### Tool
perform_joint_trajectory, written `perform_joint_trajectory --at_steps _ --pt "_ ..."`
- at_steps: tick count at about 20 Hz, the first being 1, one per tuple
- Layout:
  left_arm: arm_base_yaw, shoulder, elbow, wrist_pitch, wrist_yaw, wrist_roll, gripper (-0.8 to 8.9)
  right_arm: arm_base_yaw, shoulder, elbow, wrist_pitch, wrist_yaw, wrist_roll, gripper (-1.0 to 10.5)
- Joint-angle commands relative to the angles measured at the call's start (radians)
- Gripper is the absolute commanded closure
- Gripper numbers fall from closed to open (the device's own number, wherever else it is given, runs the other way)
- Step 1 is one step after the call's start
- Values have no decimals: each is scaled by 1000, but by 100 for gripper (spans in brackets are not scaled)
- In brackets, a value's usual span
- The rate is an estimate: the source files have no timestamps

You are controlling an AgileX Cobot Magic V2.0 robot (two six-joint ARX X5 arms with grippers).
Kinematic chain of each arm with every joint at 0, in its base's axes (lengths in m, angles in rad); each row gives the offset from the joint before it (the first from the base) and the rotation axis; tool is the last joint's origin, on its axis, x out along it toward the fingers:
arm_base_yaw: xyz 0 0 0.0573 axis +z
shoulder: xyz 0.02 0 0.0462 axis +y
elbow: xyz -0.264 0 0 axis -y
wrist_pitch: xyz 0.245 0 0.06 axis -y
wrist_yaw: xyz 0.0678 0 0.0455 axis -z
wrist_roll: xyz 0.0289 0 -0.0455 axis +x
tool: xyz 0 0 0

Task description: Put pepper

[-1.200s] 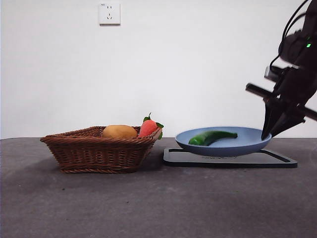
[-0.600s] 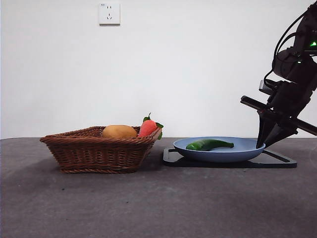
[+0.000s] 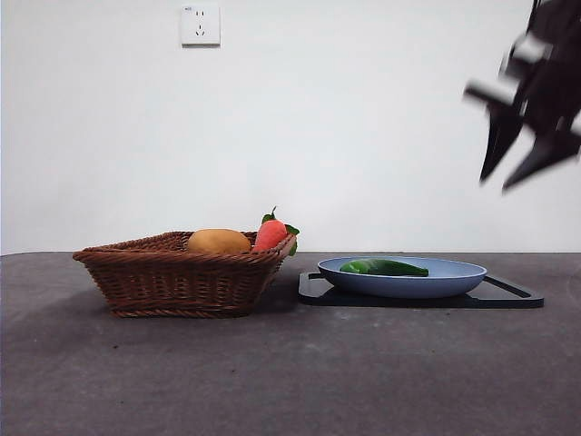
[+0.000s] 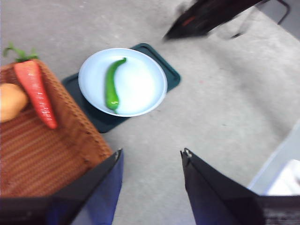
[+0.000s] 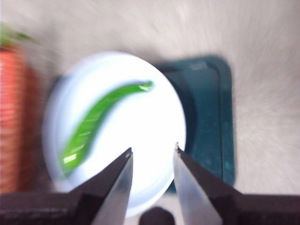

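Note:
The dark-green pepper (image 3: 383,267) lies on the blue plate (image 3: 454,272), which rests flat on the black tray (image 3: 508,295). My right gripper (image 3: 497,182) hangs high above the plate's right side, blurred, open and empty. In the right wrist view its jaws (image 5: 153,150) stand apart above the plate's rim (image 5: 140,131), with the pepper (image 5: 98,117) beyond them. My left gripper (image 4: 151,152) is open and empty, high over the table. Its view shows the pepper (image 4: 111,84) on the plate (image 4: 140,89).
A wicker basket (image 3: 172,277) stands left of the tray, holding a tan potato-like item (image 3: 218,241) and a red-orange item with green leaves (image 3: 270,233). A wall socket (image 3: 201,24) is on the back wall.
The plate, tilted up at its right rim, came down flat on the tray. My right gripper left the rim and rose well above it.

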Motion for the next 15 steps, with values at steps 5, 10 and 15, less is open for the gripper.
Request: perform_joint_trajectory --at_steps 5,10,15 --pt "-10 10 19 3 -8 72 594 80 -326 22 -333 -51 -111 792" --pt "-10 10 19 1 -6 93 594 229 -555 22 -539 -47 -134 792" --pt "-10 10 19 -2 -5 93 596 286 -666 22 -594 -47 -135 808"
